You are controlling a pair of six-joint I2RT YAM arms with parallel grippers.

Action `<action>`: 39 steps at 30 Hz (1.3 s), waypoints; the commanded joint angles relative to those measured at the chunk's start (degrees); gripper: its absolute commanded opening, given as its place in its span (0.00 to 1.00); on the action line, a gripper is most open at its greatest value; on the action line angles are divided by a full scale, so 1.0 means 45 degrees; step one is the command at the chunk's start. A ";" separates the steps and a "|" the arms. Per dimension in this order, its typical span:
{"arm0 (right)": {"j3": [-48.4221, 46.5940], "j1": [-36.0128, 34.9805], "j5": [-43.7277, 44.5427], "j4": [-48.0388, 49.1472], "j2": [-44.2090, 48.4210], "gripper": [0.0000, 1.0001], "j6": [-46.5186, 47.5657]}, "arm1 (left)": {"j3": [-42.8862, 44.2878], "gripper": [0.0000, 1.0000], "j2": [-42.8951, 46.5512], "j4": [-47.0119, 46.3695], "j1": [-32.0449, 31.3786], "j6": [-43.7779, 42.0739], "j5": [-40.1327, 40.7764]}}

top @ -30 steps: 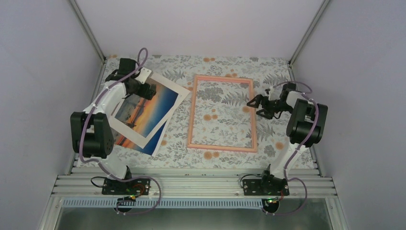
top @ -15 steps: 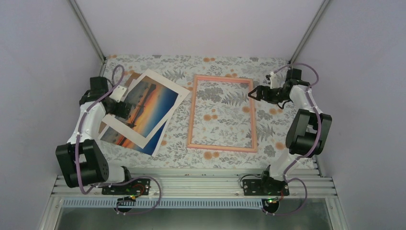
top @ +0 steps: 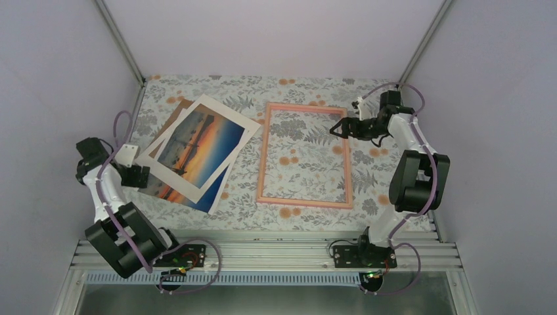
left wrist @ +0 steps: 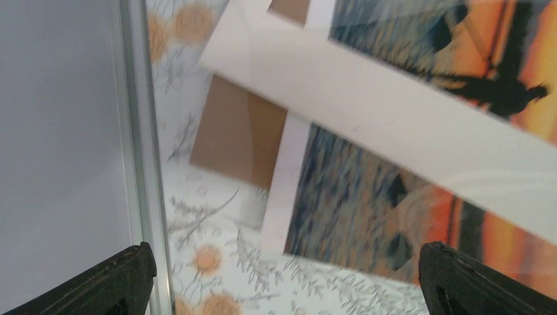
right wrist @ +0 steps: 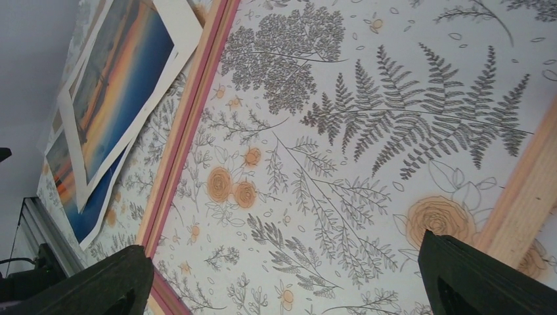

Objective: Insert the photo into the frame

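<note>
Pink frame is laid flat on the table. The photo is seen at its 9 o'clock, seemingly under a white mat. The left gripper is held spread at the photo's 8 o'clock, and the right gripper is held spread over the frame's 2 o'clock corner.

Glossy photo, pink-ptd wood frame, brown cardbd backing.
</note>
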State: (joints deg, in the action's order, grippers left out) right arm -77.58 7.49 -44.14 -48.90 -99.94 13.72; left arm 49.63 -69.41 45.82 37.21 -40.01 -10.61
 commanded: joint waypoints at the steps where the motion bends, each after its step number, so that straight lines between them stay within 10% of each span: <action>1: -0.0452 -0.0379 0.0097 -0.0043 0.0007 1.00 -0.0089 | -0.0295 1.00 -0.0078 -0.0116 0.1715 -0.1533 -0.0520; 9: -0.0512 -0.0636 0.0022 0.0045 0.0090 1.00 -0.0193 | -0.1468 1.00 0.0206 -0.1269 0.3342 -0.2599 -0.1065; 26: -0.0544 -0.0671 -0.0052 -0.0200 0.0259 1.00 -0.0111 | -0.5559 1.00 0.2210 -0.6615 0.4179 -1.2236 -0.1494; 39: -0.0571 -0.0670 -0.0230 -0.0190 0.0270 1.00 -0.0255 | -0.7554 0.88 0.0222 -1.1662 0.4926 -1.7080 -0.3356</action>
State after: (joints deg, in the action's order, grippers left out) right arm -78.72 4.89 -44.07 -49.50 -99.94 13.37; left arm 18.68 -65.17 1.39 58.35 -107.04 -20.58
